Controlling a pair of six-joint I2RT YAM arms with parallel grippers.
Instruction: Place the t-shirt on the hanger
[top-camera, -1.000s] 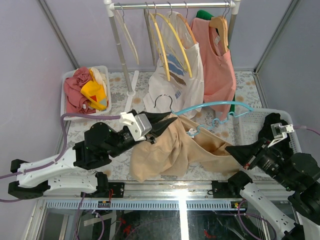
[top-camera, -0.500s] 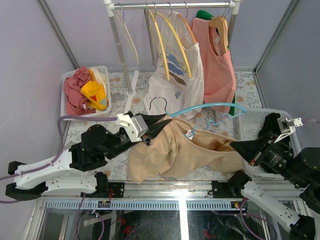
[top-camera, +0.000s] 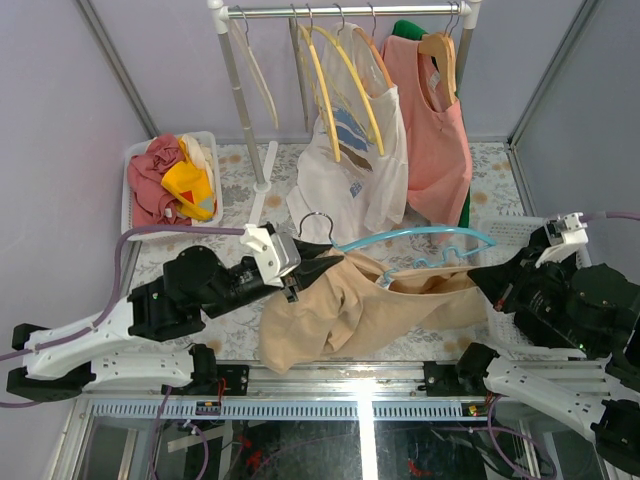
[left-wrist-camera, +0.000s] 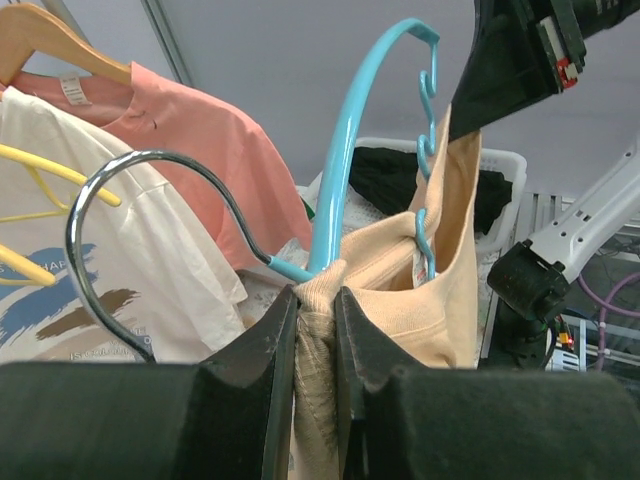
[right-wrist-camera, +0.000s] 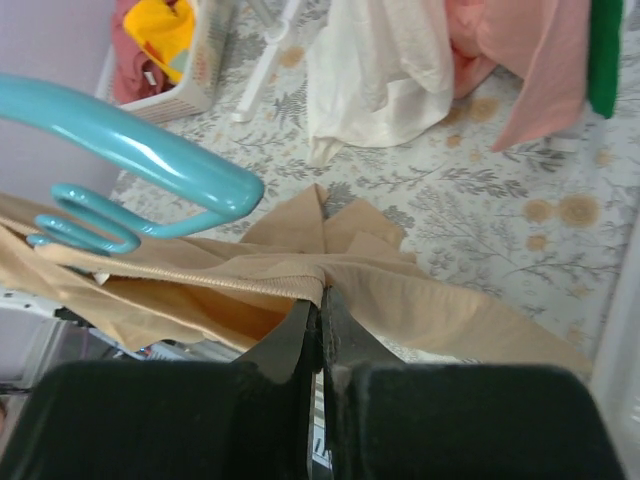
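From above, my left gripper (top-camera: 316, 264) and right gripper (top-camera: 482, 280) hold the t-shirt (top-camera: 335, 312) stretched between them over the table (top-camera: 495, 170). The hanger (top-camera: 420, 234) runs along its upper edge. On my left wrist, my fingers pinch bunched fabric right beside the base of the hook (left-wrist-camera: 150, 156). On my right wrist, my fingers are pressed tight on a fold of shirt, just below the hanger's end.

We see the t-shirt (top-camera: 340, 310) stretched along the near edge of the surface (top-camera: 490, 170), the hanger (top-camera: 420, 236) just behind and over it. Behind them stands the rack (top-camera: 340, 12); the basket (top-camera: 128, 190) sits far left.
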